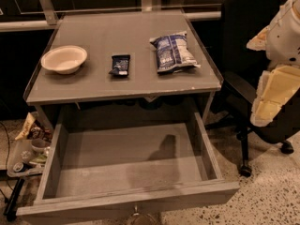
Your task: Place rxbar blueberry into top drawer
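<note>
The snack bar (120,64) lies flat mid-bench (93,86), between the bowl (63,58) and the chip bag (174,52). Below, the drawer (56,158) gapes, ready for it. The claw (267,97) hangs far right, well apart; it is spread wide.

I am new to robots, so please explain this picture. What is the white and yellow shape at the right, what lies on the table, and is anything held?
This is the only picture; it looks down at the table from the front. Where the camera is mounted is not recorded. The white and yellow shape at the right edge is the robot's arm with its claw, hanging beside the table, in front of a black chair. I see nothing held in it. On the table lie, left to right, a pale bowl, the rxbar blueberry in a dark wrapper, and a blue-and-white chip bag. Below, the top drawer is pulled open; only a shadow shows inside.
</note>
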`<state>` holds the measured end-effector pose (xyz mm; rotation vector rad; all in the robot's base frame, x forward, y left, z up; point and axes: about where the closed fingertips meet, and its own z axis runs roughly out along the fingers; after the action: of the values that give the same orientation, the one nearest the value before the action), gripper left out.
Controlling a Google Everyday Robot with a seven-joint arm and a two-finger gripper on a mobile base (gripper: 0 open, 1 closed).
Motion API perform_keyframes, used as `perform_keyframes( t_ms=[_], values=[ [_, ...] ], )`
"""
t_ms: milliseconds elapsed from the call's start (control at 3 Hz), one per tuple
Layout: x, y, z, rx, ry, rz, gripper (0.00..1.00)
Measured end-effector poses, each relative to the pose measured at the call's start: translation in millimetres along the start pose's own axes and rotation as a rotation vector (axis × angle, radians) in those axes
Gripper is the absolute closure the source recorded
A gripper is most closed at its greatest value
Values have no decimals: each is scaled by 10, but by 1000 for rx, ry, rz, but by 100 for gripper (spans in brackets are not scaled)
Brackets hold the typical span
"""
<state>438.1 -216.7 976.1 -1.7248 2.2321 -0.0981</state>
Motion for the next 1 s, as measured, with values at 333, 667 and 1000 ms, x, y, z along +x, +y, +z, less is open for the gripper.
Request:
perform_keyframes(
  t_ms=[333,667,1000],
  values=[
    [0,0,0,0,0,0,0],
    [-91,-130,-24,22,-1,-21,0],
    [-341,-536,80,34,6,-50,0]
  ],
)
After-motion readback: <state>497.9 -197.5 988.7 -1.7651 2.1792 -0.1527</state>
